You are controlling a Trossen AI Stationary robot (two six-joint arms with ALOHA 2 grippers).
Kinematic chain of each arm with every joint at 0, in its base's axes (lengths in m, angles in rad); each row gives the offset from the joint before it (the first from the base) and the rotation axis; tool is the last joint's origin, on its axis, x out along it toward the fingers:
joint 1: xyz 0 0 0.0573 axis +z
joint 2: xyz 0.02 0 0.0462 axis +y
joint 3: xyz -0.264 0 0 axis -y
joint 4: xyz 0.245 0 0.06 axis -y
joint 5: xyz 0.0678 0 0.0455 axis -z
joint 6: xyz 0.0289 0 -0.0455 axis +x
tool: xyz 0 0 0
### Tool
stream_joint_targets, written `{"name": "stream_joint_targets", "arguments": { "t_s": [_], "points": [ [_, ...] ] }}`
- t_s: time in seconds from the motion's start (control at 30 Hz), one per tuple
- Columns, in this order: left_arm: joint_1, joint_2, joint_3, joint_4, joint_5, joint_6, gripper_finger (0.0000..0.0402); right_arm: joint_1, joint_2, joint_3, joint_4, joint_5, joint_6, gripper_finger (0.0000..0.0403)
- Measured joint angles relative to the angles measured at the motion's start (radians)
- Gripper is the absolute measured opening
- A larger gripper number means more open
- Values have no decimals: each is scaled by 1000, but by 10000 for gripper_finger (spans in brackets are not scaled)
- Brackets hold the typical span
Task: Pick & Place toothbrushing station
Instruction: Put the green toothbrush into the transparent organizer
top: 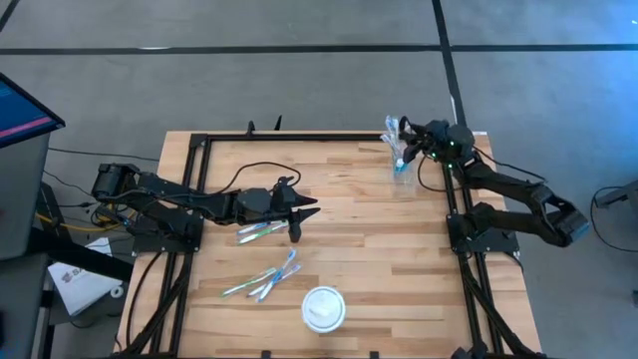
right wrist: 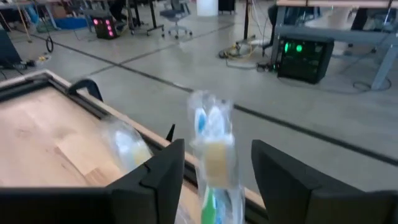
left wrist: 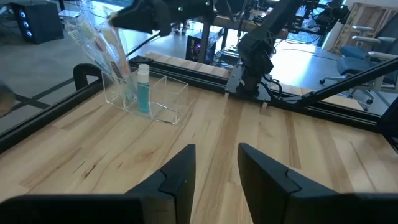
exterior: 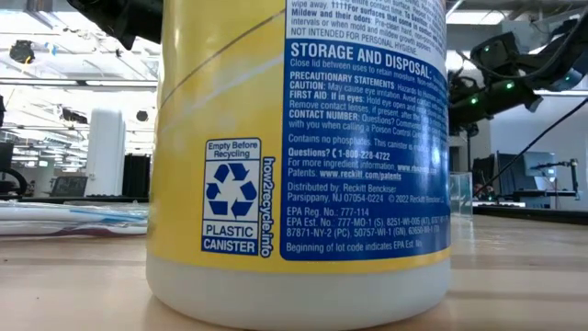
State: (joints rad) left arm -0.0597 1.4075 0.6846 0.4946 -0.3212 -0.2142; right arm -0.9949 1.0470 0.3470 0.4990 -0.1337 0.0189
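toothbrush [right wrist: 211, 158] sits between the right claw's [right wrist: 214, 177] spread fingers, over the clear holder [top: 401, 165]; left claw [top: 296, 220] spread, empty.

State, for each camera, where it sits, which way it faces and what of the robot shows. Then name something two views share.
High: above the table, looking straight down; both arms, left hand, right hand.
Low: at tabletop height, looking level; a canister blocks most; an arm at upper right.
Left wrist: on the left arm, facing the holder; left hand in front.
Right wrist: on the right arm, facing the floor beyond the table; right hand flanks a wrapped brush.
Shared: high and left wrist views show the holder.
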Motion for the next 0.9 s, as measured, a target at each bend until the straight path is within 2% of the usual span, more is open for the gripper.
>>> {"name": "stream_joint_targets", "arguments": {
  "t_s": [0.47, 0.7, 0.9],
  "points": [
    [0, 0, 0, -1, 0, 0, 113, 62, -178, 1, -19, -8, 7, 176],
    [-1, 0, 0, -24, 18, -3, 113, 134, -286, 2, -52, -77, 32, 167],
    [-2, 0, 0, -159, 41, -59, 113, 240, -324, 3, -61, -178, 60, 159]
  ]
}}
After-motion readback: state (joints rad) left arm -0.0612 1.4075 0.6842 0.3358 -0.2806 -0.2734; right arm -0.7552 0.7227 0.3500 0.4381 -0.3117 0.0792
